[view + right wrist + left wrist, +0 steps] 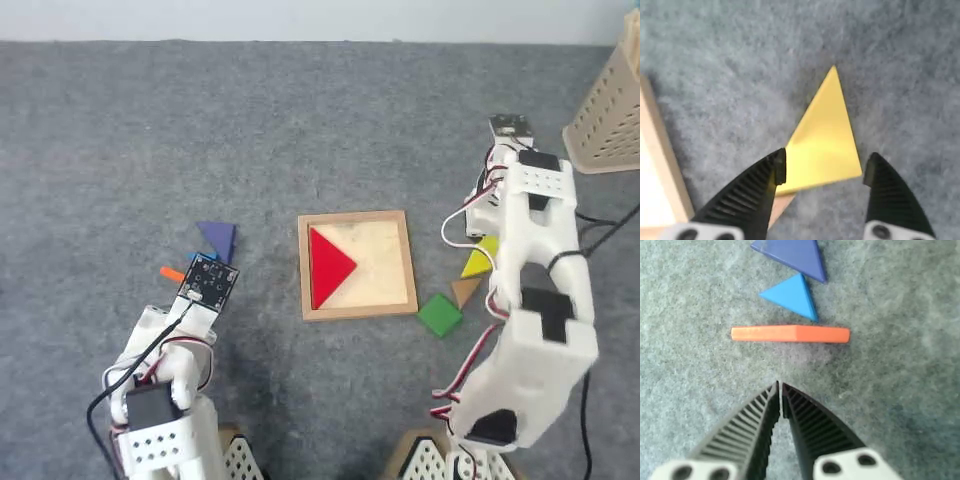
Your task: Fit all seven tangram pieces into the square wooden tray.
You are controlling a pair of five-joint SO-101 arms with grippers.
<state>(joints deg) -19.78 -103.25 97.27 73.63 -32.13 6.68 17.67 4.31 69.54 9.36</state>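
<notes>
While my right gripper [826, 162] hangs spread wide over the yellow triangle [825, 135], I judge the step in hand to be lifting that piece cleanly. It lies flat on the grey cloth, near the square wooden tray [352, 215] and just beside a brown piece [465, 290] and a green square [439, 313].

My fingers straddle the triangle's broad end, so I should come straight down and keep them level. The piece looks thin, and a tilted approach would likely skate over its top. Its sides are not parallel, and I expect it to squirt out unless I close slowly and low. One finger stands close to the brown piece, which I must not pinch along with the yellow.

The tray holds a red triangle [328, 265] against one side, with bare wood beside it.

My left gripper [780, 390] is pressed together on nothing, near an orange piece [790, 333], a blue triangle [792, 295] and a purple triangle [792, 252].
</notes>
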